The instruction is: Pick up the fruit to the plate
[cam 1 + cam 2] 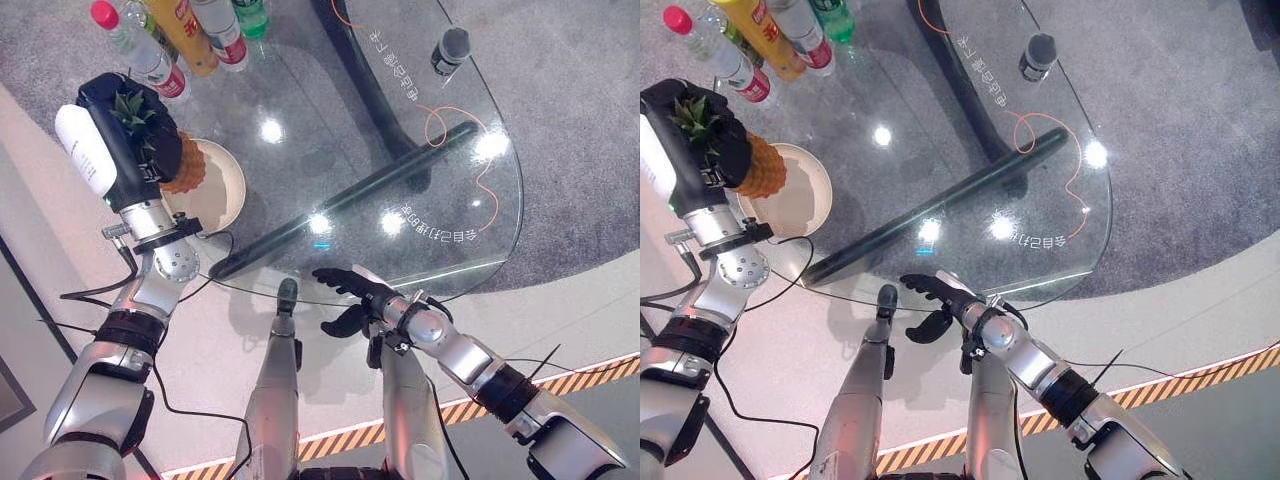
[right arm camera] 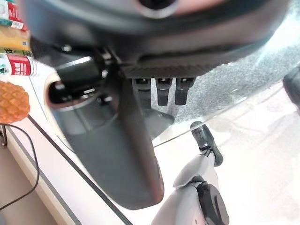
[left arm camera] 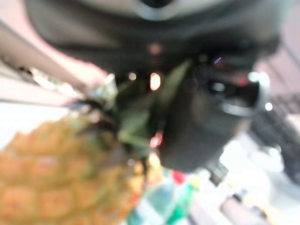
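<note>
A small pineapple (image 1: 187, 172) with green leaves (image 3: 140, 117) hangs tilted over the far left rim of the cream plate (image 1: 222, 196) at the left of the glass table. My left hand (image 1: 128, 140) is shut on its crown, and the orange body (image 3: 51, 183) juts out below the hand toward the plate. Whether the fruit touches the plate I cannot tell. My right hand (image 1: 350, 287) rests open at the table's near edge, its fingers (image 2: 161, 91) straight and holding nothing.
Several bottles (image 1: 190, 35) stand at the far left corner, just beyond the plate. A black cylinder (image 1: 451, 47) sits at the far right of the glass table (image 1: 400, 150), with a thin orange cable (image 1: 440, 125) lying nearer to me. A dark bar (image 1: 340, 200) runs under the glass.
</note>
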Robot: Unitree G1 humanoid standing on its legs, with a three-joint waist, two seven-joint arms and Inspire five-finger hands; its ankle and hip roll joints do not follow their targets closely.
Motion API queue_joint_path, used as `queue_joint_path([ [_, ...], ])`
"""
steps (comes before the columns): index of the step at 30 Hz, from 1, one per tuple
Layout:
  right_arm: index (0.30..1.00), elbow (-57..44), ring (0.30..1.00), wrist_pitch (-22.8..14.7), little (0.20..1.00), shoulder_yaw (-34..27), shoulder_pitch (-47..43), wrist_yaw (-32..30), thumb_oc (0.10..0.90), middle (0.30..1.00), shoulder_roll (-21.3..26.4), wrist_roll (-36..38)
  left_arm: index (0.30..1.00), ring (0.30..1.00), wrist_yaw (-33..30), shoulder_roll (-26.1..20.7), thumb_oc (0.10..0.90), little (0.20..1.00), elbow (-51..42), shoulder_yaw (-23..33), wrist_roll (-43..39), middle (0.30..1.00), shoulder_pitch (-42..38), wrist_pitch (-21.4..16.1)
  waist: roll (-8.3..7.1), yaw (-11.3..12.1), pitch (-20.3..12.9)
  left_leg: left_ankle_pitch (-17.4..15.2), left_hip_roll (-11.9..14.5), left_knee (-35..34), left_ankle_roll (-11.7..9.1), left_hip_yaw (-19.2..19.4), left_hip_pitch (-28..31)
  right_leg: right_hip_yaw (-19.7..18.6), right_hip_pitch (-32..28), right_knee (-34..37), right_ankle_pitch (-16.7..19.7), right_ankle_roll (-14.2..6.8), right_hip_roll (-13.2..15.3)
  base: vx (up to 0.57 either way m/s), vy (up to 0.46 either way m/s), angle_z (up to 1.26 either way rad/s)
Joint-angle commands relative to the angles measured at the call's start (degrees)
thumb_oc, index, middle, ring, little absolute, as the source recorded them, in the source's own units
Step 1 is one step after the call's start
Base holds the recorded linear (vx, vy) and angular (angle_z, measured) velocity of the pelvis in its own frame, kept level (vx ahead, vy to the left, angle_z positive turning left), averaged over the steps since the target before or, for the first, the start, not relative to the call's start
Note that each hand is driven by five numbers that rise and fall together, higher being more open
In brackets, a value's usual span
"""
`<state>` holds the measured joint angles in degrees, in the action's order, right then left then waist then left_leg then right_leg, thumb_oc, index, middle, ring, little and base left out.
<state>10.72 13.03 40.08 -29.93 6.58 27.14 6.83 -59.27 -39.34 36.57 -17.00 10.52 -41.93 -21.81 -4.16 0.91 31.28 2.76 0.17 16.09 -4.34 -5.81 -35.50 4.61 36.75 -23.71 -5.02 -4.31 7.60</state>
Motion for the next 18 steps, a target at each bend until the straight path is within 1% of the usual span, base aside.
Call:
queue_joint_path([
  [1,0.900,-6.6,0.900,-1.6,0.900,0.3,0.8,1.2,0.800,0.900,-1.5,1.8,0.300,0.300,-6.0,-5.4,0.100,0.200,-2.8,3.5,1.6,0.300,-5.9,-4.7,-0.57,0.2,-1.5,-1.9,-4.1,3.7,6.3,4.1,-2.4,-1.5,-1.7,6.1,6.6,3.2,-5.8,-0.02,0.049,0.00],
  [4,0.900,-6.8,0.900,-1.3,0.900,0.3,0.2,1.1,0.800,0.900,-1.7,1.9,0.300,0.300,-5.8,-5.3,0.100,0.200,-1.4,3.4,1.0,0.300,-6.7,-4.5,-0.99,0.0,-1.5,-1.5,-4.0,3.4,6.4,3.9,-3.4,-1.4,-0.5,6.1,7.0,3.3,-6.0,0.00,0.010,0.00],
  [13,0.900,-7.4,0.900,-0.7,0.900,0.9,-1.4,0.4,0.800,0.900,-2.0,2.4,0.300,0.300,-6.6,-5.1,0.100,0.200,2.0,2.5,-1.2,0.300,-7.9,-5.7,-2.07,-0.4,-1.5,-1.7,-3.9,3.5,6.4,3.7,-5.2,-1.0,1.6,5.8,7.1,3.4,-6.8,0.00,0.008,0.02],
  [18,0.900,-7.8,0.900,-0.5,0.900,0.7,-2.3,0.2,0.800,0.900,-1.9,2.8,0.300,0.300,-7.5,-4.6,0.100,0.200,2.8,2.3,-0.8,0.300,-8.1,-6.0,-2.53,-0.7,-1.5,-1.4,-3.7,2.9,6.2,3.6,-5.9,-1.0,2.7,5.9,7.5,3.5,-7.3,0.00,0.000,0.00],
])
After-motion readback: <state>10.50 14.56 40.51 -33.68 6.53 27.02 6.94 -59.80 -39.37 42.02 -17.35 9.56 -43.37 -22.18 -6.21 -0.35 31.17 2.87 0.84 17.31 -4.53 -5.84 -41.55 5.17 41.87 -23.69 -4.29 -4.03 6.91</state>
